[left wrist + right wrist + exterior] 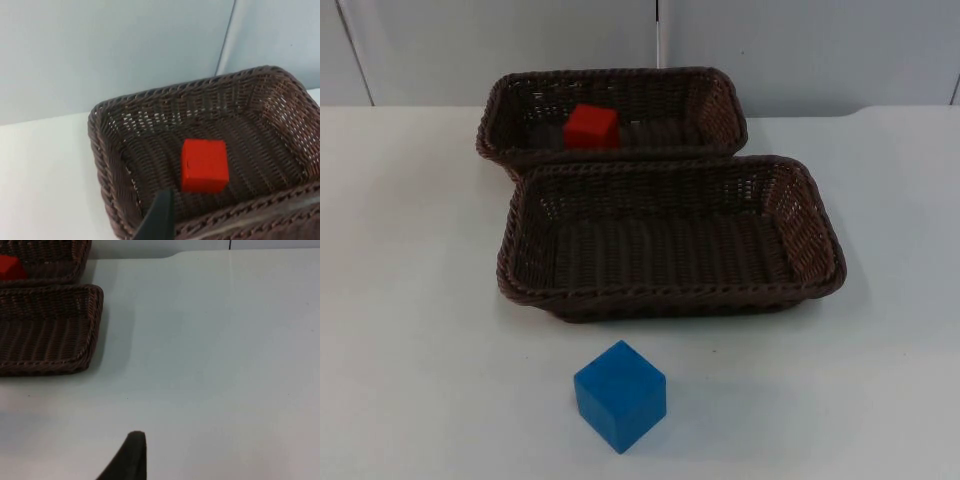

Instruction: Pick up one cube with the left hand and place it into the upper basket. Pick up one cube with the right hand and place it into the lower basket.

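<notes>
A red cube (591, 127) lies inside the upper basket (720, 100), a dark brown wicker one at the back. Just in front of it stands the lower basket (815, 230), with nothing in it. A blue cube (620, 395) sits on the white table ahead of the lower basket. My left gripper (160, 220) hangs above the upper basket's rim (107, 165), and the red cube (204, 166) rests apart from it on the basket floor. My right gripper (132, 455) is over bare table beside the lower basket (45, 330), holding nothing that I can see.
The grey partition wall (770, 40) rises right behind the upper basket. White table (410, 300) stretches to both sides of the baskets and around the blue cube.
</notes>
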You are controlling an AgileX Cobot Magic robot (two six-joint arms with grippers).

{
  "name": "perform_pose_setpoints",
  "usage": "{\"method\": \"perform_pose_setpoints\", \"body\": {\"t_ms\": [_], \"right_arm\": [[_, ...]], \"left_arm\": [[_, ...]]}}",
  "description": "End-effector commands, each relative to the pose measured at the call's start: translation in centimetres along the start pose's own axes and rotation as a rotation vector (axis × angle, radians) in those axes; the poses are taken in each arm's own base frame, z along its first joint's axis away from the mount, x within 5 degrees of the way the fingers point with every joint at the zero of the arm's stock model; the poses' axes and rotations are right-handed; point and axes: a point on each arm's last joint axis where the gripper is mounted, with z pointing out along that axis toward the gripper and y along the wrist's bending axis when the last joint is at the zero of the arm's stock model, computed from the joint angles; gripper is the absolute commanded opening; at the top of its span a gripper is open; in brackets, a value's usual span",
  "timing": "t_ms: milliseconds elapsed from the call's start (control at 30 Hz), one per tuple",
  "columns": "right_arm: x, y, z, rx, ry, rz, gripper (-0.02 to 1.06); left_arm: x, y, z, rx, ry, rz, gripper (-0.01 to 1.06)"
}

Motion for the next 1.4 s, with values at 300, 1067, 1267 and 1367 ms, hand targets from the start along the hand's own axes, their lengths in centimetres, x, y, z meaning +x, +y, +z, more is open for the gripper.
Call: {"method": "perform_pose_setpoints", "body": {"t_ms": [300, 1067, 1267, 1367], "right_arm": [[0.0, 0.0, 0.0, 0.000, -0.007, -0.005, 1.05], [0.0, 0.0, 0.0, 0.000, -0.007, -0.005, 1.05], [0.0, 0.0, 0.0, 0.000, -0.007, -0.005, 1.05], [0.0, 0.0, 0.0, 0.000, -0.007, -0.005, 1.05]], "left_arm": [[0.6, 0.0, -5.0, 0.004, -0.014, -0.003, 0.83], [4.4, 0.1, -18.0, 0.012, -0.085, 0.028, 0.83], [5.6, 0.1, -20.5, 0.016, -0.080, 0.030, 0.83], [5.9, 0.1, -21.9, 0.017, -0.075, 0.034, 0.83]]}}
